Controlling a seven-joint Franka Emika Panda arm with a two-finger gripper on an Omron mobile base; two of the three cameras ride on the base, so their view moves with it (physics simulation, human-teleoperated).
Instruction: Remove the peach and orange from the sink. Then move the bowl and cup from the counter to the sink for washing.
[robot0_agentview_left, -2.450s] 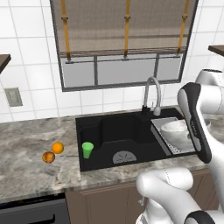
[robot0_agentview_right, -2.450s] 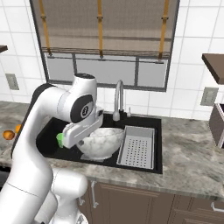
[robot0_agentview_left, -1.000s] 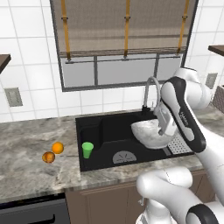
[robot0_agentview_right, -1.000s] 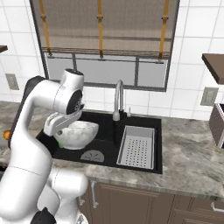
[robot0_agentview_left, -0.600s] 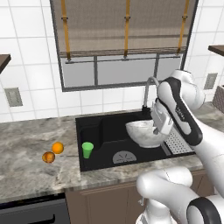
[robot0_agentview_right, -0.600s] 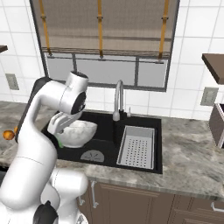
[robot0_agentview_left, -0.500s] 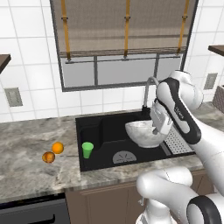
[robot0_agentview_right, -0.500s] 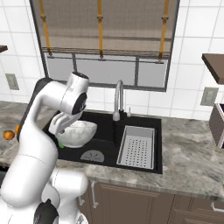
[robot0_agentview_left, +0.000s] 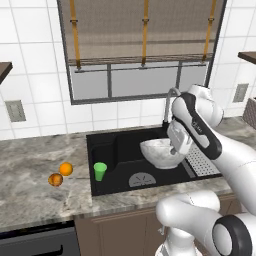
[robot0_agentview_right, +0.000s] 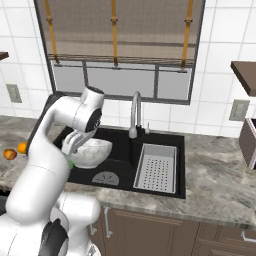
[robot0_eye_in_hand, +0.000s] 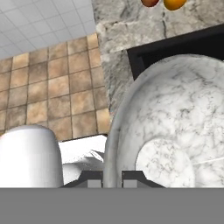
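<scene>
Bowl (robot0_agentview_left: 160, 152) pinched at its rim by tool (robot0_eye_in_hand: 113, 174), now farther left over sink (robot0_agentview_left: 107, 146) toward cup (robot0_agentview_left: 100, 171).

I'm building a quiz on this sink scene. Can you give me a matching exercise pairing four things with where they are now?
Things:
1. bowl
2. cup
3. orange
4. peach

Places:
A. counter, nearer the front edge
B. held by the gripper over the sink
C. counter, close to the sink's rim
D. standing inside the sink

Pairs: 1-B, 2-D, 3-C, 4-A
</scene>
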